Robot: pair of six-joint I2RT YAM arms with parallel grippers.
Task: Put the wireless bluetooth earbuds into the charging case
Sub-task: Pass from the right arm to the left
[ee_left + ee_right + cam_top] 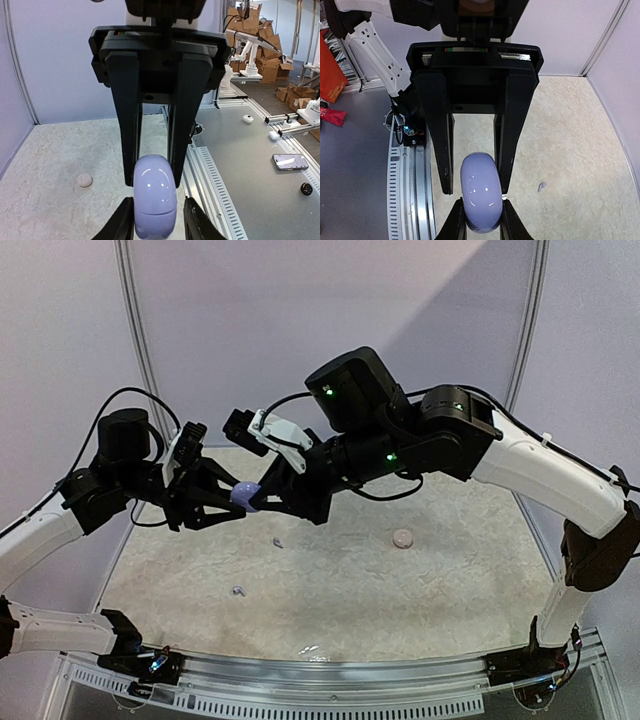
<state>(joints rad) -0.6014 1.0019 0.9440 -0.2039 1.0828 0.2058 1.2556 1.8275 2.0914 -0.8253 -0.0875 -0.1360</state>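
Reaching in from the left, the left gripper hangs well above the table and meets the right gripper tip to tip in mid-air. The charging case, a pale lavender pebble with its lid closed, sits between them, clear of the table.

Left wrist view: the left claw is set narrow, and its fingertips flank the lower end of the case. One side looks in contact while a thin gap shows on the other. It is not actually pressing yet.

Right wrist view: the right claw is narrow too, and both of its fingertips touch the sides of the case. The case is held there.

On the table below lie the wireless bluetooth earbuds. One is toward the near left and the other is almost under the grippers, well apart from each other. Further right rests a small round whitish object, too small to identify.
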